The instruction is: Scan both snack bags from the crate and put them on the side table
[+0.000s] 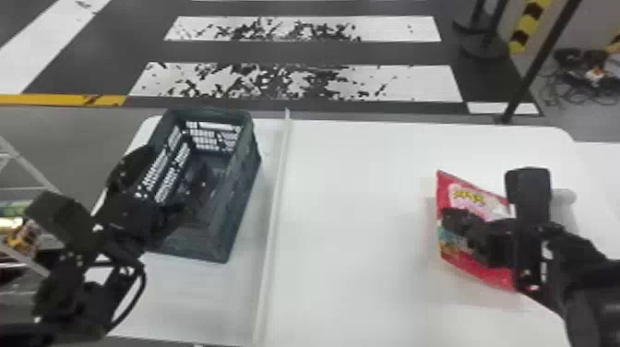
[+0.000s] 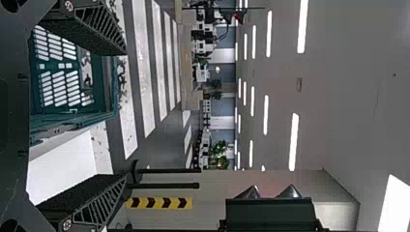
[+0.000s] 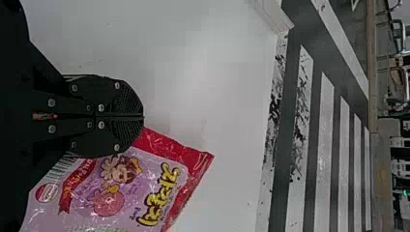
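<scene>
Snack bag (image 1: 477,198) is at center right of the head frame, clamped between the closed fingers of your right claw (image 3: 143,116), the nearer one. From the fingertips it extends toward the lower left of the right wrist frame; set-down on the white table (image 1: 350,221) should allow for that offset. Your left claw (image 2: 124,115), fingers apart, is at the crate (image 1: 244,189). The right arm masks the bag's middle, the wrist frame crops it, and you cannot confirm its long axis.

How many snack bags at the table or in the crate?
1 bag, in the right claw at the table's right side. The left arm hides part of the crate; another could be inside.
</scene>
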Tool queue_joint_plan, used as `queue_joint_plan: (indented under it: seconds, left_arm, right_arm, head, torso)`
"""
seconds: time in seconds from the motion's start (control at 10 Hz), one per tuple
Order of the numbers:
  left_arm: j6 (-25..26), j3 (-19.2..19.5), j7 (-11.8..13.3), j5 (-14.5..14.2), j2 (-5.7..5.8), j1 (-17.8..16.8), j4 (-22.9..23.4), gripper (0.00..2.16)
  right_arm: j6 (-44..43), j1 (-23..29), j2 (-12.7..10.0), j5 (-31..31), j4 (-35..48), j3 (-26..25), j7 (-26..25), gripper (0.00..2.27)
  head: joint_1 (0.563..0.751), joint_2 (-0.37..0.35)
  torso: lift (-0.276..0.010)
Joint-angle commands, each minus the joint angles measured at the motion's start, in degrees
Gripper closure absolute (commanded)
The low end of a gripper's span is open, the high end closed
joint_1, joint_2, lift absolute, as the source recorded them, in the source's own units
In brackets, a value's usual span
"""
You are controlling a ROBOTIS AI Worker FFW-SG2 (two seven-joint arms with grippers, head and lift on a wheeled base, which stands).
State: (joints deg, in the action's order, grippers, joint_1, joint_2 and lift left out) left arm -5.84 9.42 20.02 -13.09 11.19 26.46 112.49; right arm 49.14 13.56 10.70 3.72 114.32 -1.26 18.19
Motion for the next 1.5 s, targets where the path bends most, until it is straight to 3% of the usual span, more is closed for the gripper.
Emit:
queue_joint_plan:
  seconds: [0.0, 0.3, 0.6, 1.1, 1.4]
  left_arm:
    - [0.00, 0.16, 0.02, 0.00, 0.06, 0.08, 0.10, 0.09]
    - [0.00, 0.16, 0.02, 0.00, -0.02, -0.10, -0.08, 0.09]
    - [0.00, -0.02, 0.02, 0.00, -0.11, -0.10, -0.17, 0.09]
    - [0.00, -0.11, 0.02, 0.00, -0.11, -0.18, -0.17, 0.09]
    - [0.00, -0.11, 0.11, 0.00, -0.20, -0.27, -0.34, 0.09]
  right_arm:
    - [0.04, 0.68, -0.33, 1.21, 1.52, -2.35, 0.09, 2.26]
    - [1.62, 2.26, -0.24, 1.56, 2.32, -5.42, 2.29, 2.26]
    - [4.08, 3.41, -0.07, 1.82, 3.37, -5.16, 4.66, 2.26]
    - [6.02, 4.20, 0.29, 1.56, 4.78, -7.27, 5.19, 2.26]
    - [6.19, 6.04, 0.02, 2.09, 10.49, -3.84, 5.54, 2.26]
  head:
    - [0.695, 0.055]
    - [0.695, 0.026]
    - [0.695, 0.028]
    - [0.695, 0.014]
    - [0.695, 0.019]
  torso:
    - [-0.087]
    - [-0.087]
    - [-0.087]
    - [-0.087]
    - [-0.087]
